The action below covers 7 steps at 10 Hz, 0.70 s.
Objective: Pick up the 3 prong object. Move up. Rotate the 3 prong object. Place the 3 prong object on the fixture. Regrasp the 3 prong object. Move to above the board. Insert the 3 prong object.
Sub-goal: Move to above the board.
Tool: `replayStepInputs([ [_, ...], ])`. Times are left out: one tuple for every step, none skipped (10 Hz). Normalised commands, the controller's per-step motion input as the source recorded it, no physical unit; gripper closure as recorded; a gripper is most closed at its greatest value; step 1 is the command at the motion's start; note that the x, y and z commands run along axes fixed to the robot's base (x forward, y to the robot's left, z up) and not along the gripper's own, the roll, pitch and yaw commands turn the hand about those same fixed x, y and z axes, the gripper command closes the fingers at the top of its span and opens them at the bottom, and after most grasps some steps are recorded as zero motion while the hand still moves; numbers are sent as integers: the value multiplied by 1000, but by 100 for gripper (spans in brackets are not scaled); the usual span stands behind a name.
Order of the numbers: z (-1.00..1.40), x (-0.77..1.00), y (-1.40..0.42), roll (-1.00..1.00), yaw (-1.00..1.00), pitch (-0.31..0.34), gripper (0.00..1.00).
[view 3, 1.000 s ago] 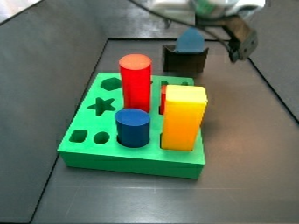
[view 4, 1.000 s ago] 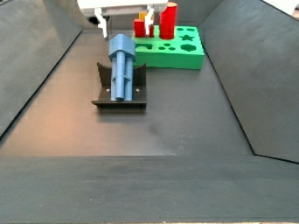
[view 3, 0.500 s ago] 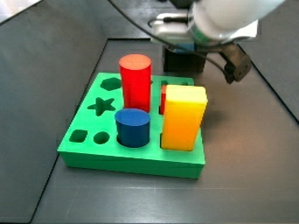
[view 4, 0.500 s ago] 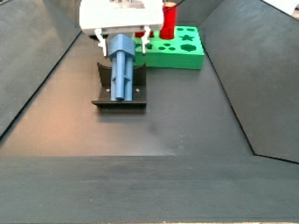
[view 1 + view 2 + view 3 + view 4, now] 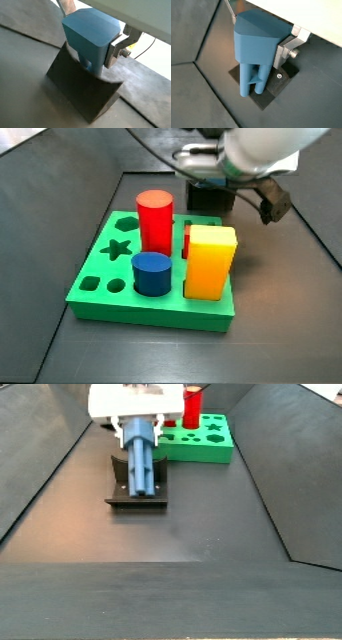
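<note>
Since a second ago we have brought the gripper [image 5: 139,426] down over the fixture [image 5: 136,497], fingers straddling and now closing on the 3 prong object [image 5: 140,456] standing upright.

White end effector [image 5: 139,426] housing, flat silver finger [image 5: 288,46] plate, small screws, black cable

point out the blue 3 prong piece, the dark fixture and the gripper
3 prong object [image 5: 142,456], a side view, middle of its long blue body
fixture [image 5: 138,501], a side view, front edge of its base plate
gripper [image 5: 286,49], a wrist view, silver finger against the piece's side; grip closing
</note>
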Motion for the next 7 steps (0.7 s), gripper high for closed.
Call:
replayStepInputs([
  [1000, -126, -1, -278, -307, -117, 100],
  [1000, -127, 5, -253, -278, -66, 100],
  [1000, -125, 7, -203, -237, 9, 100],
  [1000, -124, 8, -169, -201, 54, 100],
  [1000, -122, 11, -149, -159, 86, 100],
  [1000, -121, 14, -133, -101, 97, 100],
  [1000, -124, 17, -120, -65, 94, 100],
])
